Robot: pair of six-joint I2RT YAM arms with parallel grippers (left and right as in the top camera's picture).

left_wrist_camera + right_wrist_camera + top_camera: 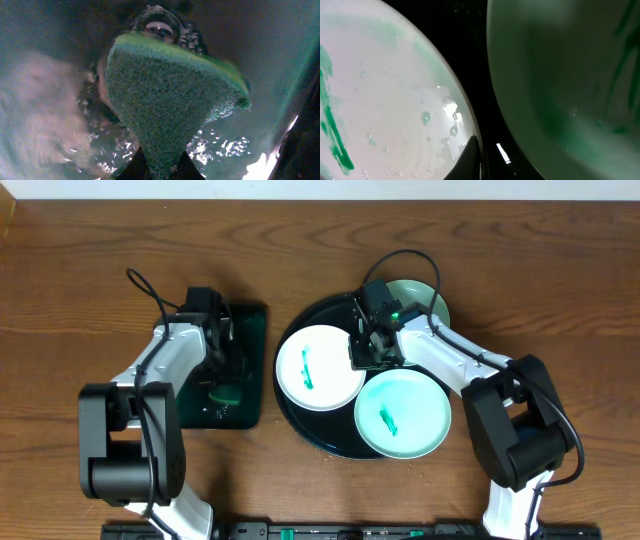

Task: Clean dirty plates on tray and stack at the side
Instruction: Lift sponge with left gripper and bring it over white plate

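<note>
The round black tray (318, 316) holds a white plate (330, 375) and a mint plate (410, 420) in front, both with teal smears. A second mint plate (425, 295) lies at the back, partly under my right arm. My right gripper (368, 350) is at the white plate's right rim. In the right wrist view one finger lies on the white plate's (385, 100) rim, gripper (482, 160) narrow, with a mint plate (560, 75) to the right. My left gripper (222, 383) (162, 167) is shut on a green sponge (170, 95), low over water.
A smaller rectangular dark green tray (252, 330) with water in it (280, 75) stands left of the round tray, under my left gripper. Bare wooden table (80, 280) lies around both trays. The round tray's black floor (480, 60) shows between the two plates.
</note>
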